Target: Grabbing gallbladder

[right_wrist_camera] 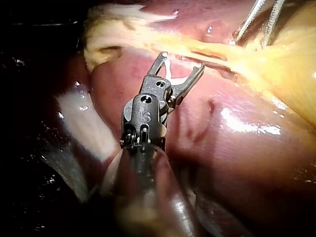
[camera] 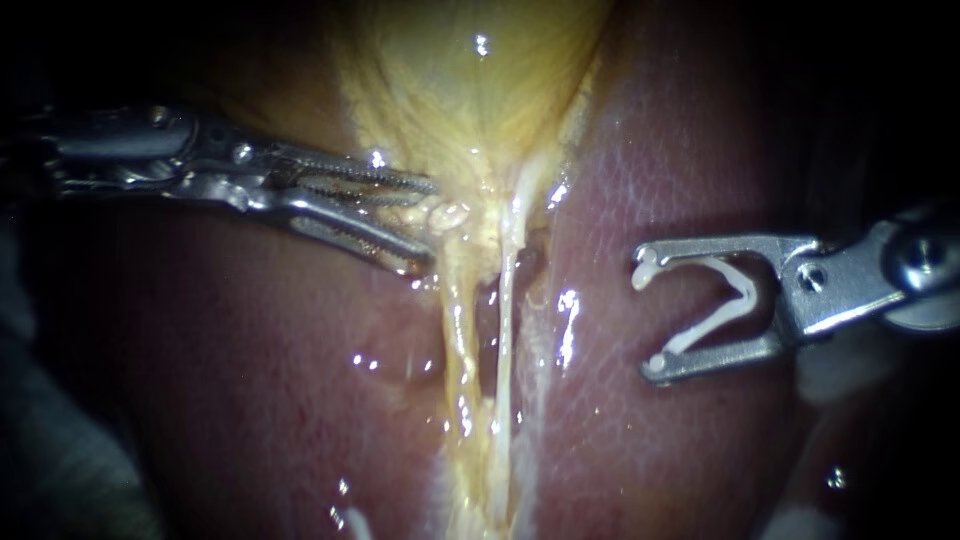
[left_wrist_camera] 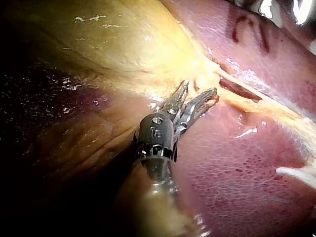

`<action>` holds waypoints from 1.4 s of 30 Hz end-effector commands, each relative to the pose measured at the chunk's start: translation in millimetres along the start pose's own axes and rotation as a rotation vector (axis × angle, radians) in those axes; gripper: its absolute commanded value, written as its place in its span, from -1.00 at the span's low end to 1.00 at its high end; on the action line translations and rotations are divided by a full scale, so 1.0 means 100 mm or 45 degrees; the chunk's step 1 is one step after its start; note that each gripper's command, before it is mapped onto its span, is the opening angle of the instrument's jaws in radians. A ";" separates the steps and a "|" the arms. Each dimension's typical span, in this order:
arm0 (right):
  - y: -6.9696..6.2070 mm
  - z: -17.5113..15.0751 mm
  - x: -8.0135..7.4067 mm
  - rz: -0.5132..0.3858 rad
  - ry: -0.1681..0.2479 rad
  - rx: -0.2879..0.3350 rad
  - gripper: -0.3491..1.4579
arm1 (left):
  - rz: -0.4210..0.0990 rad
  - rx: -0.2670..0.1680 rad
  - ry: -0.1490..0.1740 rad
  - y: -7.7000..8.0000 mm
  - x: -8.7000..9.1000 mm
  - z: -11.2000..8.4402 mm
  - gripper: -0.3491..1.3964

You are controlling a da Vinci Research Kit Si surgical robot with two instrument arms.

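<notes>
Gaping left tool (camera: 428, 222) at gallbladder (camera: 470, 80) neck, right tool (camera: 648, 318) holding clip (camera: 725, 295)

The gallbladder (camera: 470, 70) runs off the top of the endoscope view, and the left instrument (camera: 430, 225) is lost in darkness along its shaft. From the right wrist camera only that instrument's jaw ends show, the rest cut off, and the clip (right_wrist_camera: 168, 68) held in the right instrument (right_wrist_camera: 182, 60) is plain to see.

Liver (camera: 650, 440) glossy, reddish — two pale tubes (camera: 505, 330) along cleft; white clip (camera: 722, 300) apart.
</notes>
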 end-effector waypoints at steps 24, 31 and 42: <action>0.000 0.000 0.000 0.000 0.000 0.000 -0.08 | 0.001 0.032 -0.001 -0.006 0.010 0.006 -0.83; 0.000 0.000 0.000 0.000 0.000 0.000 -0.08 | -0.019 0.027 -0.001 0.000 0.016 -0.003 -1.00; 0.000 0.000 0.000 0.000 0.000 0.000 -0.08 | -0.141 0.005 -0.017 0.015 0.036 -0.037 -1.00</action>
